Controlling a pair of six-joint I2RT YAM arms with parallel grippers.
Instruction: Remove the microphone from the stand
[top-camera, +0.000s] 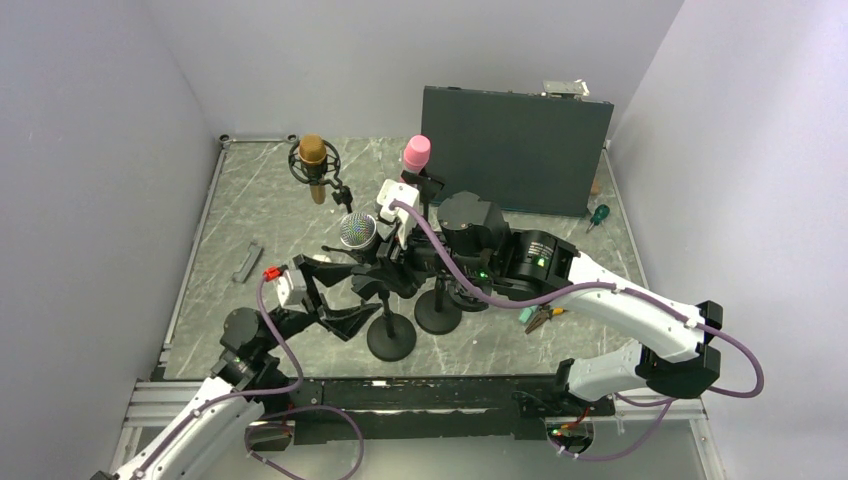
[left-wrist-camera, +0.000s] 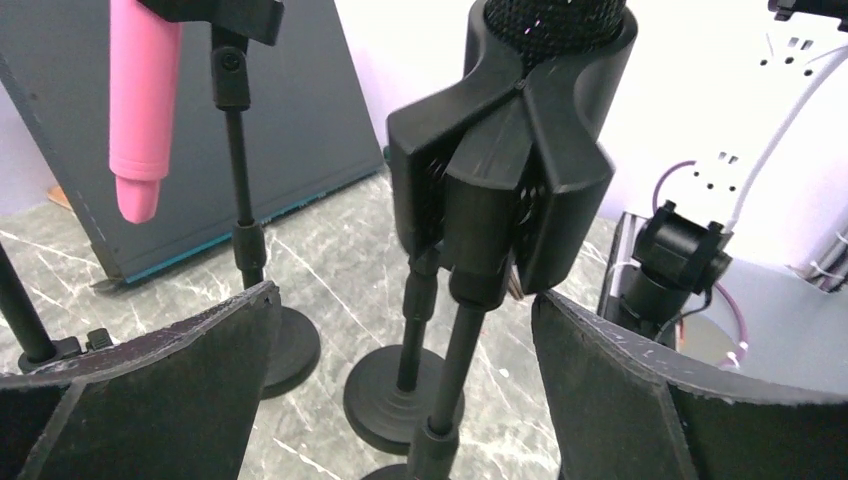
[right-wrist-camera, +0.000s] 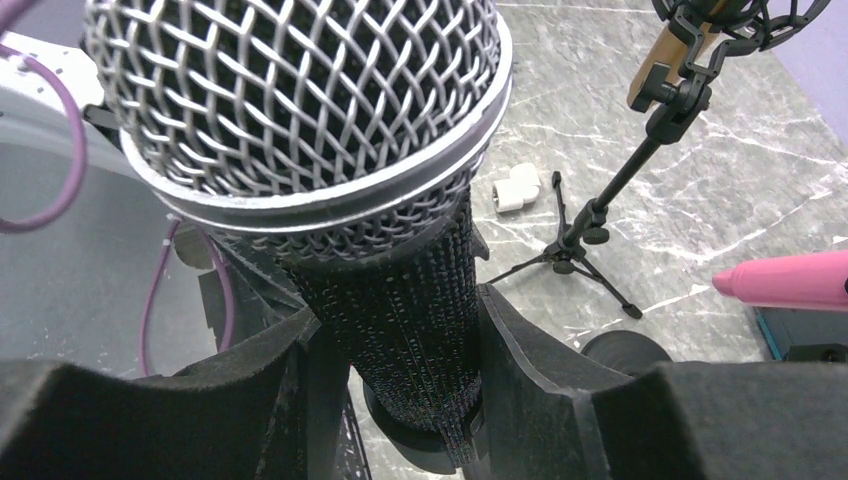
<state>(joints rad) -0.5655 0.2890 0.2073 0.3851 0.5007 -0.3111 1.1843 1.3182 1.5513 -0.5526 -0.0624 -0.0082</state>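
The right gripper clamps the microphone by its handle, seated in the stand. The left gripper gapes around the stand. Best pull straight along the clip.

- A grey, marble-patterned tabletop with white veins is seen as the work surface.
- The tabletop is enclosed on three sides by plain, pale lavender-grey walls: a back wall, a left wall and a right wall.
- A dark, flat board is stood upright at the back right, against the back wall.
- A metal strip is run along the left edge of the tabletop.
- A ribbed metal rail is fixed along the near edge.
- The scene is lit evenly and softly; only faint shadows are cast.
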